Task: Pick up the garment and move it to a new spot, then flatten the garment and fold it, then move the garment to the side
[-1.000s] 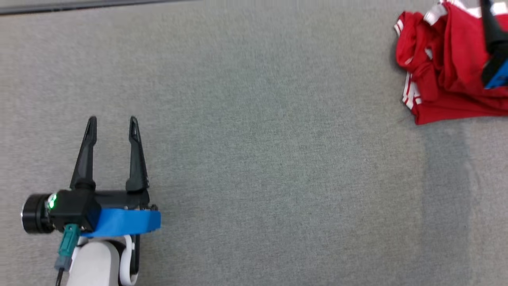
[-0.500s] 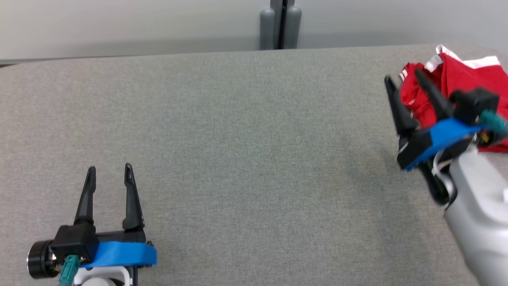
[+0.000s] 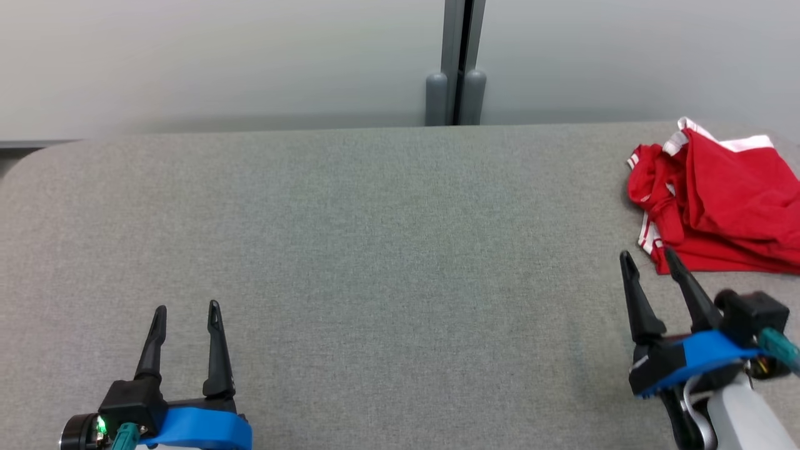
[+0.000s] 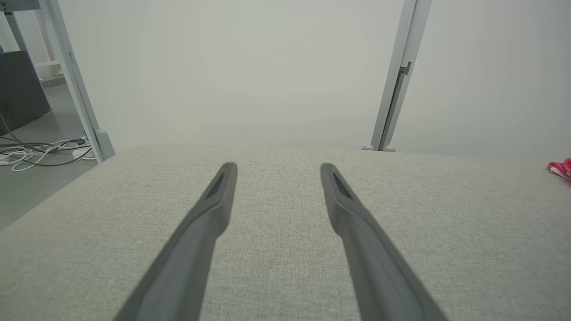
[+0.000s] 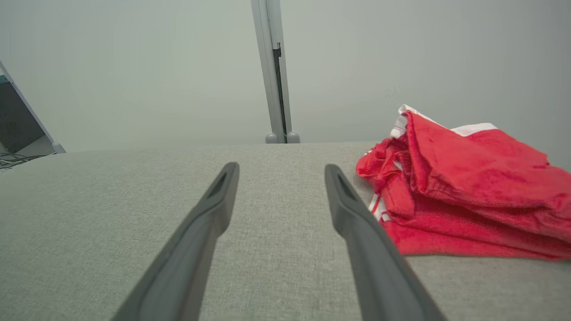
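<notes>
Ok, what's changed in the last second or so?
The right gripper has drawn back off the red garment toward the robot, open and empty. The head camera tilted up, so the view shifted. The garment lies where it was on the grey table; the left gripper stays open.

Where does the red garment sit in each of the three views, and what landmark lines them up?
Head view: red garment at the upper right, running off the right edge.
Left wrist view: a small sliver of the red garment at the far right edge, about mid-height.
Right wrist view: red garment right of centre, mid-height, reaching the right edge.
Shared landmark: the grey upright post at the back.
</notes>
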{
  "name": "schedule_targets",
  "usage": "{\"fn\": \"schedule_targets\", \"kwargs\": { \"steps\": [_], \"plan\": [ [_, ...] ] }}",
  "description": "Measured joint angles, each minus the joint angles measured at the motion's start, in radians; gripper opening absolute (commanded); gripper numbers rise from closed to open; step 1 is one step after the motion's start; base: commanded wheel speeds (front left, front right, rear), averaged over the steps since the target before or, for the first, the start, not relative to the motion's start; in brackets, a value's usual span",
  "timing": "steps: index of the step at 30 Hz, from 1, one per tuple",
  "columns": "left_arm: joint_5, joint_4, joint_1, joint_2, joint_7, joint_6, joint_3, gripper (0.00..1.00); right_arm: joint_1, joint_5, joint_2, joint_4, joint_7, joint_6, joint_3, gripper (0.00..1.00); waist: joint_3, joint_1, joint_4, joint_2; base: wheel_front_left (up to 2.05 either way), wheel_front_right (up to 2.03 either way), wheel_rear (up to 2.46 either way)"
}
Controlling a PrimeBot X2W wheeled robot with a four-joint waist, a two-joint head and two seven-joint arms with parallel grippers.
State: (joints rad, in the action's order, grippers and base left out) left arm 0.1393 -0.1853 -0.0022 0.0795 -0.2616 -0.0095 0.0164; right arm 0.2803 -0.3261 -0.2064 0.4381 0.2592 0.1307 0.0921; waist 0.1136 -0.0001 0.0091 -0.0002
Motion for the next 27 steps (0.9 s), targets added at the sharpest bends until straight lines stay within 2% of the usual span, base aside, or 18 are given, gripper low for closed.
{"fn": "schedule_targets", "kwargs": {
  "steps": [7, 14, 27],
  "plan": [
    [-0.007, -0.044, 0.021, 0.001, 0.0, -0.006, 0.006, 1.0, -0.156, 0.078, 0.078, -0.105, -0.035, 0.0, -0.094, 1.0, -0.055, 0.0, 0.01, 0.0, 0.0, 0.0, 0.0],
    [-0.006, -0.084, 0.022, 0.008, 0.0, -0.013, 0.005, 1.0, -0.244, 0.125, 0.13, -0.186, -0.073, 0.0, -0.126, 1.0, -0.094, 0.0, 0.022, 0.0001, 0.0, 0.0, 0.0],
    [-0.01, -0.109, 0.021, 0.022, 0.0, 0.002, 0.013, 1.0, -0.288, 0.154, 0.152, -0.265, -0.117, 0.0, -0.141, 1.0, -0.106, 0.0001, 0.033, 0.0002, 0.0, 0.0, 0.0]
  ]
}}
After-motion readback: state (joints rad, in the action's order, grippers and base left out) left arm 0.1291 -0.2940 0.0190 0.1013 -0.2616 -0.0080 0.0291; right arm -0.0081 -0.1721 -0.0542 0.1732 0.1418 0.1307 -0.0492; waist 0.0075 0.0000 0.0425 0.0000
